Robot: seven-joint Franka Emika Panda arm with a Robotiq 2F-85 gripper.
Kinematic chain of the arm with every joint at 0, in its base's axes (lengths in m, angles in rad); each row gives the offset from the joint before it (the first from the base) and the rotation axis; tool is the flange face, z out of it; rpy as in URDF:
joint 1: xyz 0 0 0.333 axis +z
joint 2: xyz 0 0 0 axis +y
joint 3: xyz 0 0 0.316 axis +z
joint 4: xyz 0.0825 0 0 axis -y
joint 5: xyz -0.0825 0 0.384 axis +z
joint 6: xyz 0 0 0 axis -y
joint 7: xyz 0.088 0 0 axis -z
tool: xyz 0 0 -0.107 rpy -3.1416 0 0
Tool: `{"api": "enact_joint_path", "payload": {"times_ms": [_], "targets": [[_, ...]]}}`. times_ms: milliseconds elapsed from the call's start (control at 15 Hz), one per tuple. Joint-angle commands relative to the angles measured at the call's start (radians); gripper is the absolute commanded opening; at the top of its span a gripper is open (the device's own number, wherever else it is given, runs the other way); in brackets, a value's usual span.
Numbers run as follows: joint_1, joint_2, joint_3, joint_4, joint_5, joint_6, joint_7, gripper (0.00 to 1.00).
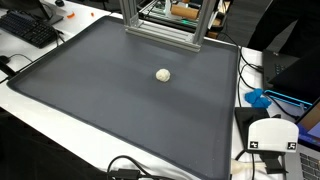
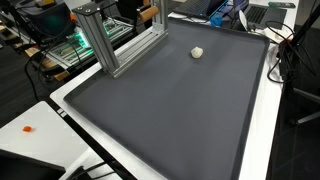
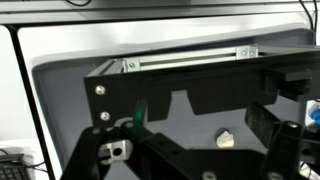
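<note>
A small white crumpled lump (image 1: 163, 74) lies alone near the middle of a dark grey mat (image 1: 110, 110) and shows in both exterior views (image 2: 198, 52). The arm and gripper are out of view in both exterior views. In the wrist view the gripper (image 3: 200, 125) hangs high above the mat (image 3: 60, 100) with its black fingers wide apart and nothing between them. The lump (image 3: 225, 139) shows below, in the gap between the fingers and nearer the right one.
An aluminium frame (image 1: 165, 30) stands at the mat's far edge and also shows in an exterior view (image 2: 110, 45) and the wrist view (image 3: 185, 62). A keyboard (image 1: 30, 28), a blue object (image 1: 258, 98), a white tagged box (image 1: 272, 135) and cables (image 1: 125, 168) lie around the mat.
</note>
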Motion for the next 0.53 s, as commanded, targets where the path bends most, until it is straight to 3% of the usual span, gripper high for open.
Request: {"api": "enact_joint_path", "payload": {"times_ms": [0, 200, 467], "targets": [[0.075, -0.045, 0.104, -0.039, 0.086, 0.127, 0.063, 1.0], [0.137, -0.035, 0.186, -0.052, 0.135, 0.225, 0.093, 1.0], [0.19, -0.028, 0.274, -0.07, 0.142, 0.236, 0.181, 1.0]]}}
